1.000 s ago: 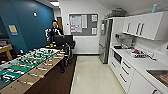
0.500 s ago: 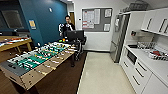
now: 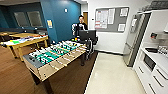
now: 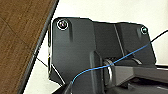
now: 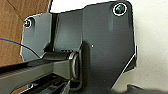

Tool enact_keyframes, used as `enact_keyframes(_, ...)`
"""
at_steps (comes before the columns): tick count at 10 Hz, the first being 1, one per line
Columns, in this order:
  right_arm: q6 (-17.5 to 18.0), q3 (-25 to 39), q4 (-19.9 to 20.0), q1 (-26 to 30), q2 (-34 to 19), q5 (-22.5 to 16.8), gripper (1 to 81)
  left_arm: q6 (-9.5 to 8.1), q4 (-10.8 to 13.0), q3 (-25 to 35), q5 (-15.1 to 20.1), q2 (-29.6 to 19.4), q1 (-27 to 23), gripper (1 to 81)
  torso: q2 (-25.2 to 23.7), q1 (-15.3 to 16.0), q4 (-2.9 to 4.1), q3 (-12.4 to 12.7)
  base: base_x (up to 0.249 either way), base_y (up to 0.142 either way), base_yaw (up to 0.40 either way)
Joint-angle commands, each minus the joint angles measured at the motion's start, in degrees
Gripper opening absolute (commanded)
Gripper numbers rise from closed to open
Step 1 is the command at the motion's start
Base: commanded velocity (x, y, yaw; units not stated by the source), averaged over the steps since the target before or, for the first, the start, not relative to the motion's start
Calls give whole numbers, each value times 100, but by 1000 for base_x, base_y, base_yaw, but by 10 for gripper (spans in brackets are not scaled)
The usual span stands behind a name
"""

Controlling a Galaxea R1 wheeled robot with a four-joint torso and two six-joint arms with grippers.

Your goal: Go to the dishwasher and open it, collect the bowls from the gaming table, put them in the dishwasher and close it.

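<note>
At the far left stands the gaming table (image 3: 26,40), a long table on wooden legs with colourful boxes on its top. I cannot make out the bowls on it from here. On the right, a dark-fronted unit (image 3: 149,62) sits under the white counter; I cannot tell whether it is the dishwasher. Both wrist views look down past the robot's dark plates at the seam between brown wood floor (image 4: 17,42) and pale floor (image 5: 152,37).
A table-football table (image 3: 53,58) with a green field stands close ahead on the left. Behind it are a person (image 3: 80,25) and a dark monitor rig (image 3: 87,36). A steel fridge (image 3: 133,42) and white cabinets (image 3: 155,77) line the right. Pale floor (image 3: 112,75) runs between them.
The whole head picture has shifted as the camera moved. The table-football table now sits further to the right, and the counter has slid towards the right edge.
</note>
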Motion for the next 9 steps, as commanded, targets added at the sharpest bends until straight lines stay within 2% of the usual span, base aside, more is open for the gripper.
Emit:
enact_keyframes(1, -6, 8, -218, 279, 48, -336, 811, -5, 73, -1, 268, -67, -204, 811, 0, 0, 0, 0, 0, 0, 350)
enact_keyframes(4, 3, 254, -332, 279, -48, -345, 811, -5, 82, 26, 259, -94, -178, 811, 0, 0, 0, 0, 0, 0, 351)
enact_keyframes(5, 12, 553, -315, 271, -224, -327, 811, -5, 82, 61, 259, -111, -160, 811, 0, 0, 0, 0, 0, 0, 350)
enact_keyframes(7, 29, 1649, -315, 288, -829, -301, 811, -5, 82, 105, 163, -129, -125, 811, 0, -2, 0, 0, 0, 0, 350)
enact_keyframes(9, 38, 1809, -323, 297, -876, -310, 811, -5, 82, 166, 145, -138, -107, 811, 0, 0, 0, 0, 0, 0, 350)
